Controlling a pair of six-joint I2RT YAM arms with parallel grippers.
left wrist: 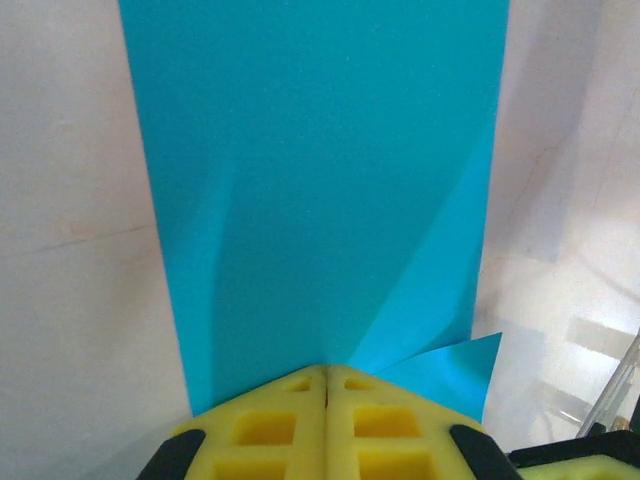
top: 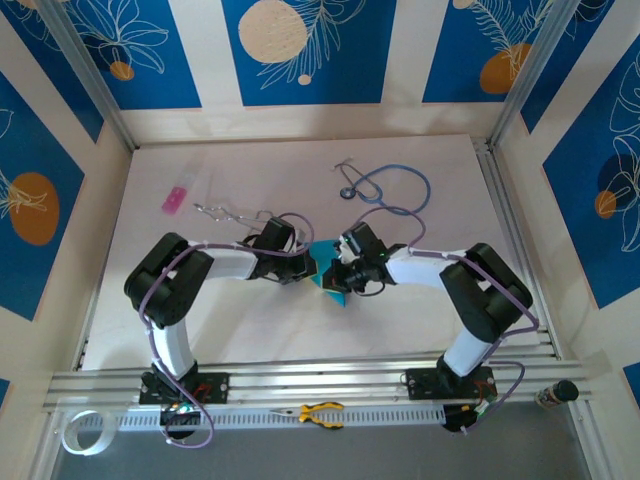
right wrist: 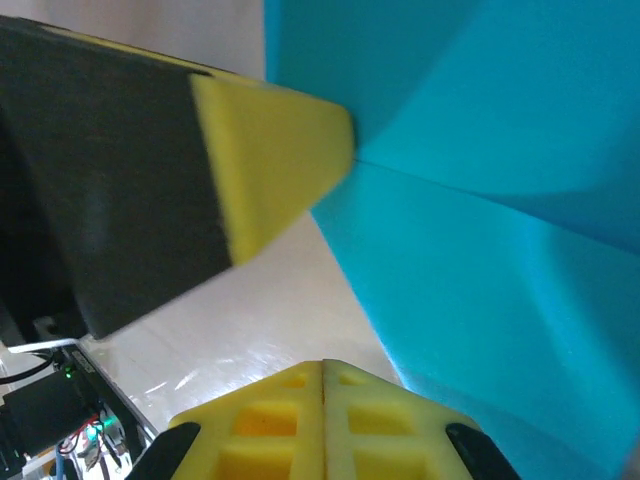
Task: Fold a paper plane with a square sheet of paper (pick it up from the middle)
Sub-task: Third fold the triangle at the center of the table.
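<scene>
A thin, cyan-blue sheet of paper (top: 330, 288), creased into a pointy folded shape, sits in the middle of the white desk (top: 250, 320), right between the two hands. The left hand (top: 305, 263) comes at it from the left side. In the left wrist view the yellow foam fingers (left wrist: 270, 425) of the left hand (left wrist: 325, 375) are pressed tight together, and the sheet of paper (left wrist: 320, 180) comes out from between their tips, so this hand is pinching it. The folds in the paper spread out from that spot. The right hand (top: 340, 270) is just beside the paper on the other side. In the right wrist view the right hand (right wrist: 322, 372) has its fingers closed too, with the sheet of paper (right wrist: 480, 250) next to it, but I cannot tell if it is holding the paper. A yellow finger (right wrist: 270, 170) of the left hand touches a crease there. Farther back on the desk lie a blue-tubed stethoscope (top: 349, 192) and a small pink rectangle (top: 173, 199), well apart from the paper.
</scene>
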